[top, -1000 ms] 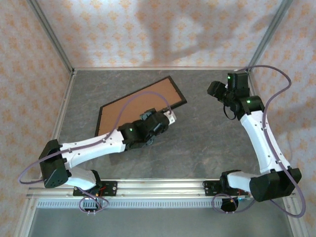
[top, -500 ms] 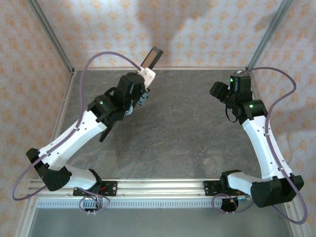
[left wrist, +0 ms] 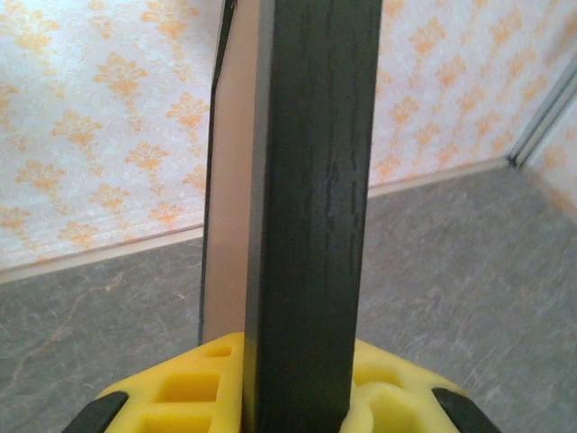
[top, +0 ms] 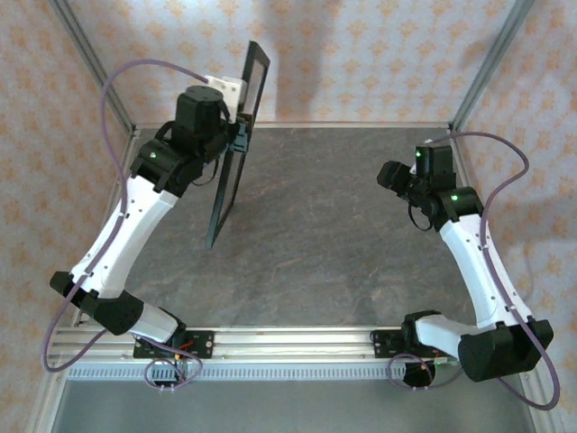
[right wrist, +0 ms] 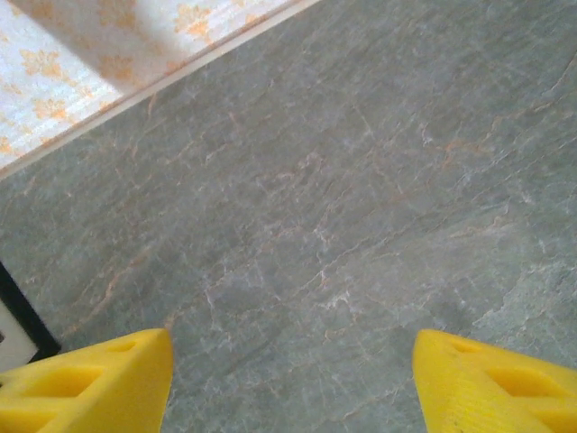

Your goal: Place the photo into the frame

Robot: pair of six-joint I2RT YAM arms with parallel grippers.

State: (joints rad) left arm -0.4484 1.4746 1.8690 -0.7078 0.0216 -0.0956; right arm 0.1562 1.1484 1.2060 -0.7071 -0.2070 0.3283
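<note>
The left claw (top: 238, 115) is up over the far left part of the tabletop (top: 361, 262), closed down narrow on the frame (top: 233, 153). It grips one long black edge of it. From above, the frame stands nearly on edge and tilts a little. Its top end is up in front of the patterned back wall (top: 379, 54) and its lower end is down toward the middle of the tabletop. Whether that lower end touches the surface is not clear from this angle.

In the left wrist view, the black edge of the frame (left wrist: 311, 225) runs straight up the middle. It is pinched between the two yellow fingers (left wrist: 180, 392) of the left claw (left wrist: 302, 401), which press on it from either side. Just left of the black edge is a flat, pale brown panel (left wrist: 230, 198) set inside the frame. From this side it is not possible to tell whether the print is in there.

The right claw (top: 393, 175) is well apart from the frame, over the far right side of the tabletop, and it points toward the left. In its own wrist view the right claw (right wrist: 293, 347) is spread wide with its yellow fingers (right wrist: 99, 374) far apart. It holds and touches nothing, and bare grey tabletop (right wrist: 343, 180) shows between them.
</note>
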